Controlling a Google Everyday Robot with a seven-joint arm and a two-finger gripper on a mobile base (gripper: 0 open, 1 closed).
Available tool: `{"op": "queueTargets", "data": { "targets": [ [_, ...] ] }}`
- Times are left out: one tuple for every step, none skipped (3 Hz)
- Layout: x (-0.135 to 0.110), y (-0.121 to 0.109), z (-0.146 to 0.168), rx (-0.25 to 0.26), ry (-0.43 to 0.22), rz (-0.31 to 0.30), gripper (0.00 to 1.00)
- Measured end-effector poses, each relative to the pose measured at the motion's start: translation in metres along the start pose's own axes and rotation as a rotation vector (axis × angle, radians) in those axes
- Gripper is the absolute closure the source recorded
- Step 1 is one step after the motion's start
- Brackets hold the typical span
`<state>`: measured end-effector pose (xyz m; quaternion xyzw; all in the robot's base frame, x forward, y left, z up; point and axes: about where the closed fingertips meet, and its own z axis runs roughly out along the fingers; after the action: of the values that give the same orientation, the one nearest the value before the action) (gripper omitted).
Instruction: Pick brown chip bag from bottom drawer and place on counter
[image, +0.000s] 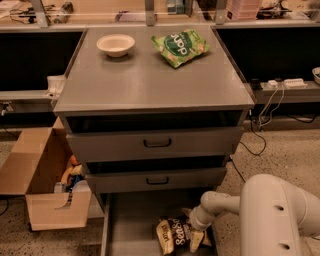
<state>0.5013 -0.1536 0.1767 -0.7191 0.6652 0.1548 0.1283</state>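
Brown chip bag (177, 236), dark brown and tan with white lettering, lies crumpled on the flat grey floor of the bottom drawer (132, 225). The drawer is pulled out and the bag sits toward its right front; nothing else shows inside it.

The gripper (194, 231) is down in the drawer at the bag's right edge, right against it. The claw is open, not clenched on the bag. The white arm (270, 215) reaches in from the lower right.

Above the bottom drawer are two grey drawers with black handles, the lower one (157, 179) and the upper one (155, 143), each with a dark gap along its top.

The counter (150, 85) on top of the cabinet carries a green chip bag (181, 46) at the back right and a pale bowl (115, 44) at the back left, well apart from each other. The bowl looks empty.

Left of the cabinet an open cardboard box (45, 210) stands on the speckled floor (280, 155), holding a few orange and blue items too small to name. To the right, a white power strip (286, 82) lies on a low shelf, with cables hanging down to the floor.
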Motion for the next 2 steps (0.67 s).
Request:
{"op": "queueTargets", "data": {
  "targets": [
    [0.0128,-0.0041,0.0182,0.005,-0.021,0.026,0.00],
    [0.0179,-0.0097,0.0278,0.002,-0.037,0.034,0.00]
  ]
}}
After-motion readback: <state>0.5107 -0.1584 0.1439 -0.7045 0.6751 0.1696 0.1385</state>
